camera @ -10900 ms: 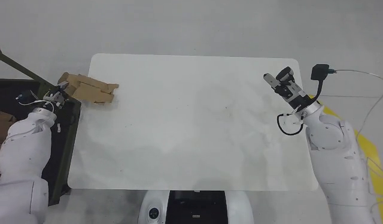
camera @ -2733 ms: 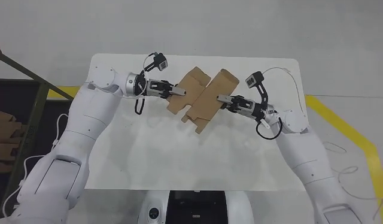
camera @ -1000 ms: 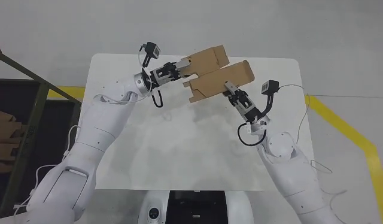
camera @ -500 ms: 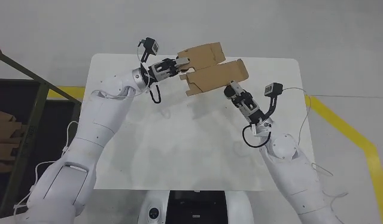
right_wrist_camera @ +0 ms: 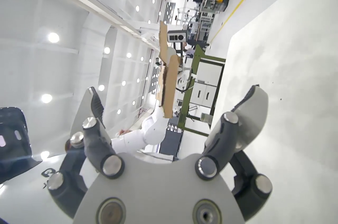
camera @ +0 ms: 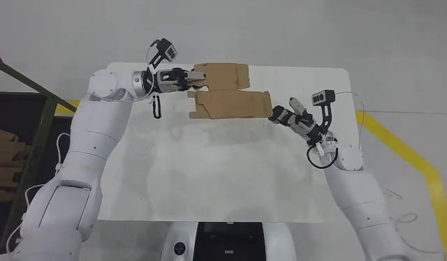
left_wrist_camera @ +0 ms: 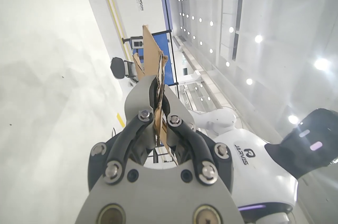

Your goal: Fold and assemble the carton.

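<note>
The left gripper is clamped on the left end of the flattened brown carton, holding it over the far part of the white table, its panels seen edge-on between the pinching fingers. At the carton's right end, the right gripper sits just beside the cardboard with its fingers spread wide
</note>
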Available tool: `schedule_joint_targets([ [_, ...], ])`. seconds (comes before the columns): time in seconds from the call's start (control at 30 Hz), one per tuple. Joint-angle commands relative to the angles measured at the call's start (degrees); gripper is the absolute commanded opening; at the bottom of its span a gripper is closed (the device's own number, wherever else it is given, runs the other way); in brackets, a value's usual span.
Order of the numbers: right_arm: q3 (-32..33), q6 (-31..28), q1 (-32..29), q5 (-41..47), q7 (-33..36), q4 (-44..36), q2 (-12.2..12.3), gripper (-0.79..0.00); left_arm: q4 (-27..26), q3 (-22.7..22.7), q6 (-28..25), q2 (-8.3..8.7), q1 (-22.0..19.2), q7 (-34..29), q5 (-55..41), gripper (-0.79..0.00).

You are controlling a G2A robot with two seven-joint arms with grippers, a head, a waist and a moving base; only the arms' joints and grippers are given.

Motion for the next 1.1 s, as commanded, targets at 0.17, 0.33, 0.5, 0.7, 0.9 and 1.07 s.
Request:
schedule_joint_targets([
  [0.17, -1.4, 1.64, 4.18, 4.33, 11.39, 4.01, -0.14, 0.0, 0.95, 1.52, -0.62, -0.37, -1.29, -3.83, -1.33, -0.785],
  [0.33, -2.5, 1.72, 5.53, 4.06, 14.61, 3.92, -0.24, -0.086, 2.49, 2.71, -1.58, -0.67, -2.22, -4.55, -1.02, -0.785],
  [0.5, -3.27, 2.09, 5.97, 3.48, 15.7, 3.06, -0.29, -0.372, 3.78, 3.67, -2.33, -0.91, -3.08, -4.68, -0.52, -0.785],
  [0.7, -3.92, 2.25, 6.31, 1.67, 15.57, 2.9, -0.26, -0.428, 4.67, 4.62, -2.64, -1.05, -3.6, -4.38, -0.04, -0.785],
  [0.9, -4.56, 2.84, 6.45, 0.65, 16.03, 3.14, -0.2, -0.511, 5.04, 5.26, -2.71, -1.06, -3.89, -4.3, -0.2, -0.785],
  [1.07, -4.89, 3.35, 6.79, 0.57, 16.72, 3.46, -0.16, -0.616, 5.17, 5.74, -2.68, -1.07, -3.94, -4.34, -0.7, -0.785],
])
